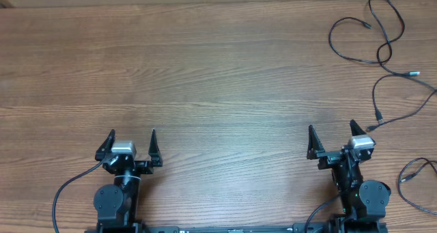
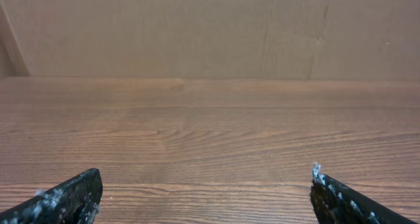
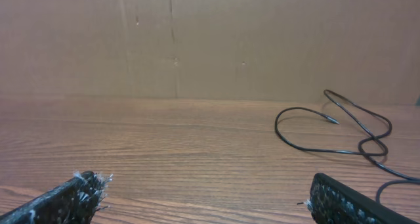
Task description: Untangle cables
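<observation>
Right pincer (image 1: 332, 126) agape; cables (image 1: 410, 74) beyond, rightward.

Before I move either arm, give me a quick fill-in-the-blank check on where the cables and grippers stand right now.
1. The cables lie on the far ____ part of the table, by the robot's own sides.
2. The left gripper and the right gripper both have their jaws ____.
3. The gripper nearer the cables is the ____ one.
4. The left wrist view shows ____ cables, only bare wood.

Missing words: right; open; right; no
</observation>
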Controlling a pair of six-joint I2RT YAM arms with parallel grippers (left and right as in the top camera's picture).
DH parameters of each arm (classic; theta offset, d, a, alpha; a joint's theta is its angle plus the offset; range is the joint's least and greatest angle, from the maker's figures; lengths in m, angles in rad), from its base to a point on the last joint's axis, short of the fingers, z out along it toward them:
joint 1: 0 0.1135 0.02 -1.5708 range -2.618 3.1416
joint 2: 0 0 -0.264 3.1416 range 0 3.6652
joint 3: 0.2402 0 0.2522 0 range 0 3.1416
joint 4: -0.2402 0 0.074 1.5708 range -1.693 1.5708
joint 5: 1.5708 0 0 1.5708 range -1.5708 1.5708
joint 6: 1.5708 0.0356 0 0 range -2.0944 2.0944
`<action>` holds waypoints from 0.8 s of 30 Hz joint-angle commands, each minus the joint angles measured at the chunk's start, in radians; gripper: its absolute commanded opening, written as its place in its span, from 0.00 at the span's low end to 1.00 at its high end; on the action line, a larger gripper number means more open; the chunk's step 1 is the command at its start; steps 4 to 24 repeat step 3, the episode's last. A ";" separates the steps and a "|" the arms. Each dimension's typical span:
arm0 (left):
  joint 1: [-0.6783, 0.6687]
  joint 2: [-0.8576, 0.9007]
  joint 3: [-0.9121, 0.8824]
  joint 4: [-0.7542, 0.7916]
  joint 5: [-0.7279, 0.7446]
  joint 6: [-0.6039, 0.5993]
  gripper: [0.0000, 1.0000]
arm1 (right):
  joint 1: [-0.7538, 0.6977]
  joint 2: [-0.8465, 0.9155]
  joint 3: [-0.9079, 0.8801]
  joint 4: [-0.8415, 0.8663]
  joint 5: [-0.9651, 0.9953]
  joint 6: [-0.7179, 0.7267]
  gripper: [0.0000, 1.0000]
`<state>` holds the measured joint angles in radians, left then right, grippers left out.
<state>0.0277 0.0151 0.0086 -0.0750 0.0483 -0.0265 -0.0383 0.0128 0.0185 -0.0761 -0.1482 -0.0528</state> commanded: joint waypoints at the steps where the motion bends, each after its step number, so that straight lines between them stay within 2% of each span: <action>1: -0.001 -0.011 -0.003 -0.002 -0.005 -0.003 1.00 | 0.005 -0.011 -0.010 0.003 0.015 -0.001 1.00; 24: -0.001 -0.011 -0.003 -0.002 -0.005 -0.003 1.00 | 0.006 -0.011 -0.010 0.003 0.014 -0.001 1.00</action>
